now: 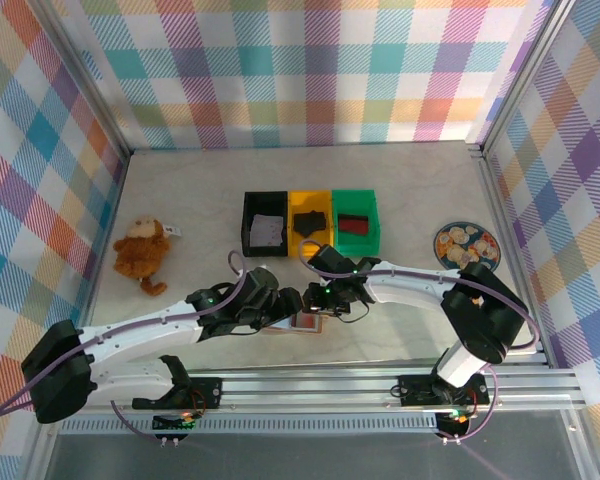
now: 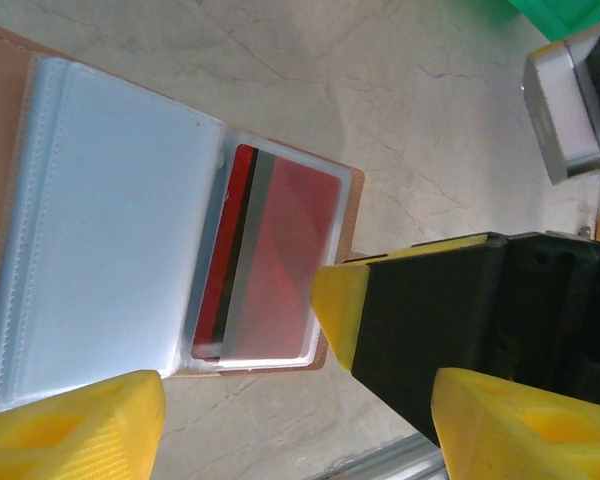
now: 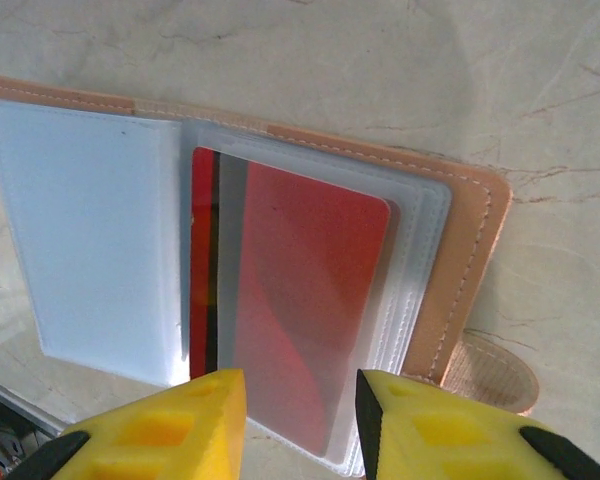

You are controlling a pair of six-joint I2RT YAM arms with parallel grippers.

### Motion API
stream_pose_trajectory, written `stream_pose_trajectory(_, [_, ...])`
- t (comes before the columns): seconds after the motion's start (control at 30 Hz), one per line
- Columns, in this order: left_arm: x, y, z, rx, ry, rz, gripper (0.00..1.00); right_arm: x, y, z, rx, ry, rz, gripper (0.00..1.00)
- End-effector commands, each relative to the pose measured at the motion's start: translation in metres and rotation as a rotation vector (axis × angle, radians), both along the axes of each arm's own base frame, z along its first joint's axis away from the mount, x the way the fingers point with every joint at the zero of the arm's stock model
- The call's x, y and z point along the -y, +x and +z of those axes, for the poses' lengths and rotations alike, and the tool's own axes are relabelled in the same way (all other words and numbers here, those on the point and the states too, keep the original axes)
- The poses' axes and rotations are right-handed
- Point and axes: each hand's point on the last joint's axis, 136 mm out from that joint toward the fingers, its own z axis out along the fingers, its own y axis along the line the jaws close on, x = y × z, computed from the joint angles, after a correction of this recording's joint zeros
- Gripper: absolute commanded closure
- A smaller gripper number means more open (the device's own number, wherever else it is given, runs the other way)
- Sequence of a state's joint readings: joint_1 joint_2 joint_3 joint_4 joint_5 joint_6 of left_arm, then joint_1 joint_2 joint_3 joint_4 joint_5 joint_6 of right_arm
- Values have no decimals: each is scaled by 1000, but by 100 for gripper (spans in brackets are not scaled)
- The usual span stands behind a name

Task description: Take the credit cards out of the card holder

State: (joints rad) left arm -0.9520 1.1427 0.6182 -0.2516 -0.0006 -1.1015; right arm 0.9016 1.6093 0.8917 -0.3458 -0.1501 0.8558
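The card holder (image 1: 306, 323) lies open and flat near the table's front edge, tan leather (image 3: 470, 260) outside, pale blue sleeves (image 2: 110, 220) inside. A red credit card (image 3: 300, 300) with a dark stripe sits in a clear sleeve on the right half (image 2: 280, 260). My right gripper (image 3: 300, 420) hovers open over that sleeve's lower edge, and its yellow fingers (image 3: 170, 425) straddle the card. My left gripper (image 2: 295, 430) stands open beside the holder's corner with bare table between its fingertips. One of the right gripper's fingers (image 2: 342, 310) reaches in close to the holder's edge.
Black (image 1: 265, 230), yellow (image 1: 310, 225) and green (image 1: 355, 222) bins stand in a row behind the arms. A plush monkey (image 1: 142, 250) lies at the left and a patterned plate (image 1: 467, 245) at the right. The metal table rail (image 2: 380, 462) runs just past the holder.
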Motion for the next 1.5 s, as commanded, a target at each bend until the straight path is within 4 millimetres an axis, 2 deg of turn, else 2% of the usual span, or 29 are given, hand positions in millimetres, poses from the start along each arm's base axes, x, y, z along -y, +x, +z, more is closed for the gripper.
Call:
stream_pose_trajectory(0.0, [0,2,-8,-16,-14,30,32,5,-1,-12,-15,-26,-18,63])
stream_pose_trajectory(0.17, [1,5,-15,-18,-30,58,33,4,-1,-14,-16,-16,-21,64])
stream_pose_trajectory(0.47, [4,7,-34,-43,-11,63,44,6,-1,-20,-24,-26,-30,64])
stream_pose_trajectory(1.47, [-2,11,-72,-50,44,93,67,8,-6,-30,-48,-36,-33,64])
